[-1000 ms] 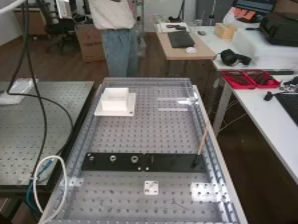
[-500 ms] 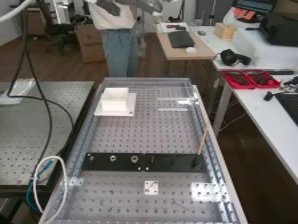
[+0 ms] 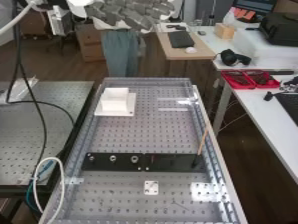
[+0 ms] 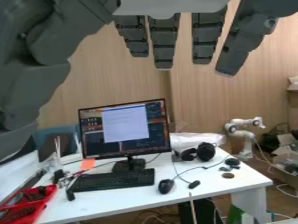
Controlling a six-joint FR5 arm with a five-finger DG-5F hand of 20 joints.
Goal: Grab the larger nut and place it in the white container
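In the high view the hand is high up, the smooth, boxy white container is lower than it, and the larger nut farther below, on the flat bar. This nut looks metal, so probably stiff, dense and slippery; better to pinch its outer sides. In the wrist view the fingers hang straight, released, holding nothing

I see the larger nut, round grey metal, on the black bar; the boxy white container sits upright beyond.
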